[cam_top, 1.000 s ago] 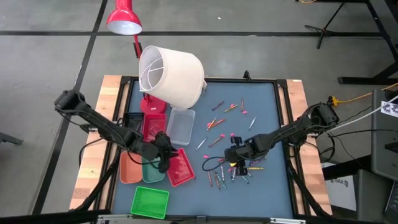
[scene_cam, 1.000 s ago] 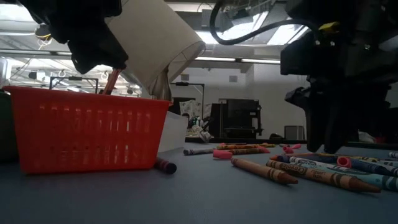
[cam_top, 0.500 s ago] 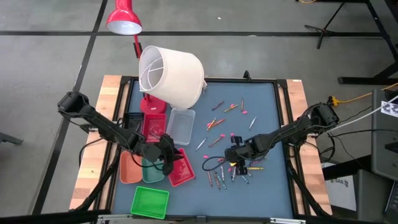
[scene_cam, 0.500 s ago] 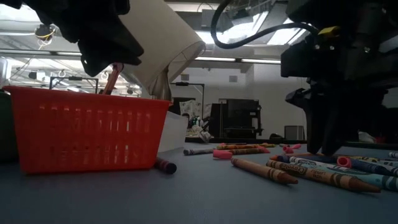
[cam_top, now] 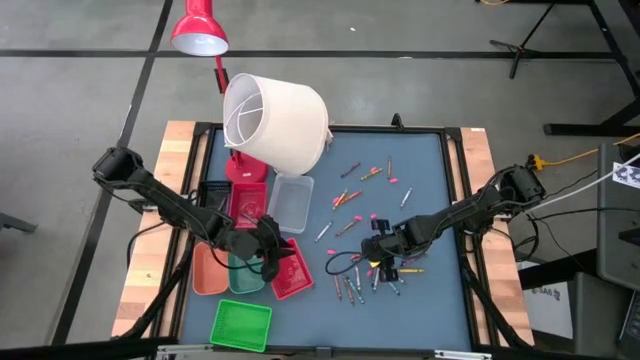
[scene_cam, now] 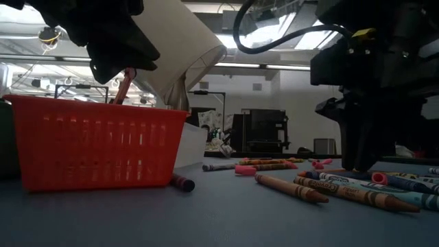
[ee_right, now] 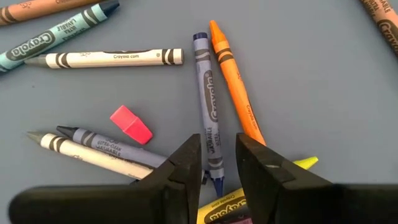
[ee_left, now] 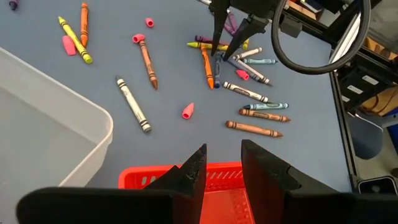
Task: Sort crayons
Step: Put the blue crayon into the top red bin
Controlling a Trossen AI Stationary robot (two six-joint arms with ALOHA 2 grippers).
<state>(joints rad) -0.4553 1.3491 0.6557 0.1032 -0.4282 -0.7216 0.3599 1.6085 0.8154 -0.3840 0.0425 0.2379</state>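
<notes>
Blue-grey matting covers your table (cam_top: 430,160), framed by pale wood side rails, with a big cream lampshade (cam_top: 275,120) and a red desk lamp (cam_top: 198,30) at its far edge. Your thin paper-wrapped crayons (cam_top: 372,275) lie loose over the middle and right of the mat, thickest in a cluster under the right arm, with a few small pink stubs (ee_left: 188,111) scattered among them. Your right gripper (ee_right: 214,165) is down low over that cluster; its two dark fingers (ee_right: 186,163) stand a narrow gap apart, straddling the lower end of a dark blue crayon (ee_right: 208,124), with an orange crayon (ee_right: 235,90) lying just beside it and a white one (ee_right: 102,58) farther off. You cannot tell from the wrist view whether the pads are touching the blue crayon, so treat it as bracketed, not gripped. Your left gripper (ee_left: 222,165) hangs above the far end of a red slatted plastic basket (ee_left: 214,186), its fingers parted by a small gap with nothing visible between them. A clear rectangular plastic tray (cam_top: 290,203) sits beside the basket toward the lampshade. More small trays are grouped at the table's left, including a salmon one (cam_top: 208,275), and a green one (cam_top: 241,325) sits apart nearer the front edge.
</notes>
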